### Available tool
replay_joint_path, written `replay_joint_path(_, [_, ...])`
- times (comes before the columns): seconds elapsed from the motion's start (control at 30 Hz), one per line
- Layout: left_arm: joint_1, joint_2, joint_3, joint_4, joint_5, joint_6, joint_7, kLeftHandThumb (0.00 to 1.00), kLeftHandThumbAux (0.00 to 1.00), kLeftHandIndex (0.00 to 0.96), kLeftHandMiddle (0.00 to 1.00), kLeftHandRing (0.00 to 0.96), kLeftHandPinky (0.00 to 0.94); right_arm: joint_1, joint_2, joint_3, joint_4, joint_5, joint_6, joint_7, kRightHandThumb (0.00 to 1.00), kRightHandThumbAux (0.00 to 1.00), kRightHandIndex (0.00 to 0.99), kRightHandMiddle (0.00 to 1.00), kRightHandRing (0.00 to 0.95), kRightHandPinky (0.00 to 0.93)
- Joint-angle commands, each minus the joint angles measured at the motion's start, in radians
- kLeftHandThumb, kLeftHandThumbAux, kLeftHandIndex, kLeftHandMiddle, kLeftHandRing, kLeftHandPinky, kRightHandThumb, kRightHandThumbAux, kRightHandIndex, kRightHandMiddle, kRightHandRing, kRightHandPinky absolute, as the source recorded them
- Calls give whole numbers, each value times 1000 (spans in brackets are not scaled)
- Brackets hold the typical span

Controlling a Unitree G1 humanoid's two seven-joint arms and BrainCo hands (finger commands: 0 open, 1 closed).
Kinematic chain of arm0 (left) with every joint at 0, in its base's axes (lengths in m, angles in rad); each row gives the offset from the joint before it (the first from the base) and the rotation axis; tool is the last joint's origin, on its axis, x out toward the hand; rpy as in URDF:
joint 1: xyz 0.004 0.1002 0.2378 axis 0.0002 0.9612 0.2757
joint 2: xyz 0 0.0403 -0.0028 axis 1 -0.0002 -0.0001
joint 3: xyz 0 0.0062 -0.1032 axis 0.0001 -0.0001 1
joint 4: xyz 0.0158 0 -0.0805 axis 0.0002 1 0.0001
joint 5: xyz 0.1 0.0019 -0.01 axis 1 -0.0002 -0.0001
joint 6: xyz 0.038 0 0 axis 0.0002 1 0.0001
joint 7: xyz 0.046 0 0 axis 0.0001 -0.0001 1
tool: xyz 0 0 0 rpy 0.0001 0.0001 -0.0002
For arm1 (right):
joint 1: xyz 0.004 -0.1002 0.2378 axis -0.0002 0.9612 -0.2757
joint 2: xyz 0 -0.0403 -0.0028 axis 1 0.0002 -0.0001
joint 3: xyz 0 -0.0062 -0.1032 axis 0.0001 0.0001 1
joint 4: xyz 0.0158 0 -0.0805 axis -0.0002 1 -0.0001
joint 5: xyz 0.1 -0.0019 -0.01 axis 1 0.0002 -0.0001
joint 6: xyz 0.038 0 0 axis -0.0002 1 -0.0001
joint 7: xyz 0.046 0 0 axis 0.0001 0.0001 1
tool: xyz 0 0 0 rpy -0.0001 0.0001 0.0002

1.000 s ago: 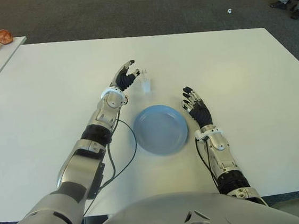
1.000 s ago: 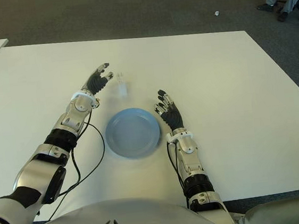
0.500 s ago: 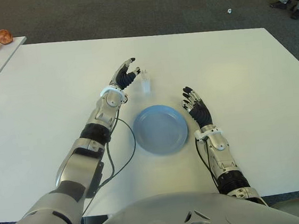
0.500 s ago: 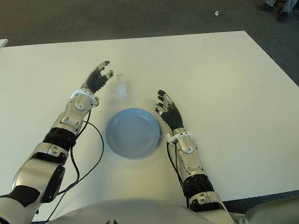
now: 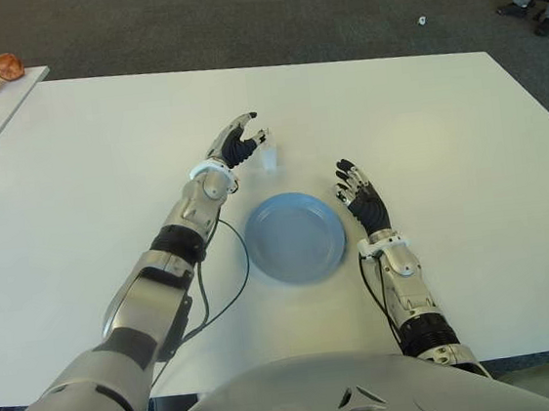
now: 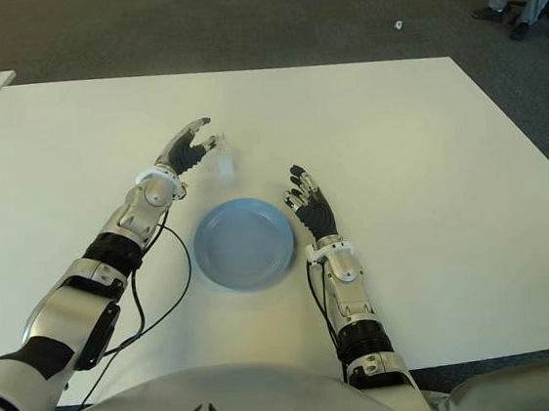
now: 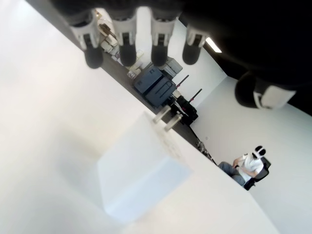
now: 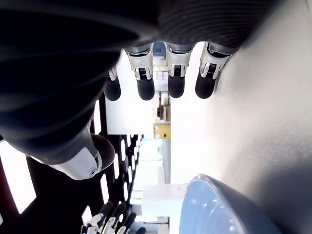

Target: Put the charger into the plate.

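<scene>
Task barely started, I'd say: charger sits on the white table, prongs up, just beyond the far rim of the blue plate. Plate has nothing in it. No grasp yet, so pick, carry and drop are all left to do.

My left hand is the working one. It shows just to the left of the charger, fingers extended toward it, thumb apart from the others, holding nothing. In the left wrist view the four fingertips hang above the charger w/ the thumb off to one side; the white block is below them but a clear gap shows all round, no contact I can see. So: hand spread, not closed.

Right hand is idle, showing beside the plate on its right side, fingers straight and loose, grasping nothing. Right wrist view confirms: fingertips unbent, plate rim close by.

My read: next I need to bring the left hand a touch closer, close thumb vs fingers on the charger body, then it's a short move toward me to the plate. The charger is small and looks light, so it might tip or slide if I nudge it first.
</scene>
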Motion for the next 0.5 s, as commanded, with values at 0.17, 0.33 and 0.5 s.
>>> replay_joint_path(0.17, [-75, -3, -86, 123, 96, -129, 106, 286, 277, 0, 0, 0, 90, 46, 1, -8, 35, 1, 54, 4, 0, 669, 0, 0, 0, 0])
replay_joint_path(0.33, [-104, 2, -125, 166, 131, -186, 126, 273, 321, 0, 0, 0, 104, 50, 0, -9, 31, 2, 56, 6, 0, 677, 0, 0, 0, 0])
replay_joint_path(0.5, [-135, 13, -168, 203, 173, -232, 125, 227, 398, 0, 0, 0, 92, 56, 1, -10, 23, 4, 61, 9, 0, 674, 0, 0, 0, 0])
